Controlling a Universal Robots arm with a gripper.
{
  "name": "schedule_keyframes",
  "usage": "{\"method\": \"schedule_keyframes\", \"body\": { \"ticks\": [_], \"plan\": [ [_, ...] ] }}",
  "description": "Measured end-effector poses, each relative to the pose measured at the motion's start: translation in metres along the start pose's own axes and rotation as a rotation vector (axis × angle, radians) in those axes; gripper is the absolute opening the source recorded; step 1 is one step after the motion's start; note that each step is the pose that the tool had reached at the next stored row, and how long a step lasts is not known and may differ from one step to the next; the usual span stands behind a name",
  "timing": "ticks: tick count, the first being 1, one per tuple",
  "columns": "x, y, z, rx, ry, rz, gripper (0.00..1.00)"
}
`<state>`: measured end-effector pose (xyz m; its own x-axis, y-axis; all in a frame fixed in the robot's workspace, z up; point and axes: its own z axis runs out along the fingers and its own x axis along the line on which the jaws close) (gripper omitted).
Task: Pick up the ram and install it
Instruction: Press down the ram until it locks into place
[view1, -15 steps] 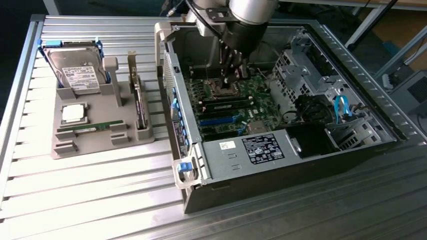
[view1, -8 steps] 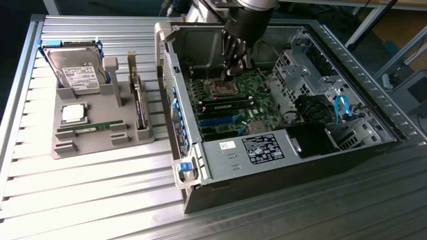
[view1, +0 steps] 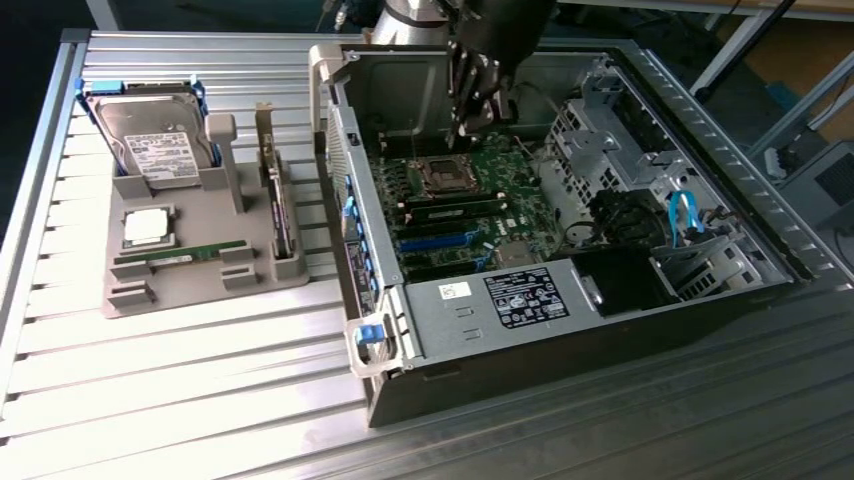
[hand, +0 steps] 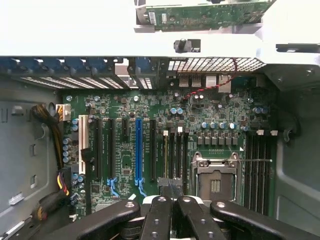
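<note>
The slatted counter (view1: 160, 400) carries an open computer case (view1: 561, 300) and, at the exterior view's left, a grey holder tray (view1: 200, 280). Inside the case lies the green motherboard (hand: 150, 115) with its empty processor socket (hand: 215, 182). The ram (view1: 178, 256) stands on its long edge in the tray, below the silver processor chip (view1: 147, 226); its long axis runs across the tray from the exterior view's left to right. The pincer (hand: 171, 187) hangs over the motherboard inside the case, fingers pressed together, holding nothing visible, well apart from the ram.
</note>
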<state>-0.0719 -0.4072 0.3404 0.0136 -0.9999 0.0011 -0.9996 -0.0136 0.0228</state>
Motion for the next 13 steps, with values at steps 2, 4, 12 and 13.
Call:
{"method": "schedule_keyframes", "body": {
  "ticks": [2,4,12,13],
  "plan": [
    [0.000,0.0001,-0.0036,0.0000,0.0003,0.000,0.10],
    [0.000,0.0001,-0.0069,0.0001,0.0004,0.000,0.10],
    [0.000,-0.0009,-0.0123,-0.0001,0.0010,0.000,0.10],
    [0.000,-0.0026,-0.0123,0.0000,0.0011,0.000,0.10]
  ]
}}
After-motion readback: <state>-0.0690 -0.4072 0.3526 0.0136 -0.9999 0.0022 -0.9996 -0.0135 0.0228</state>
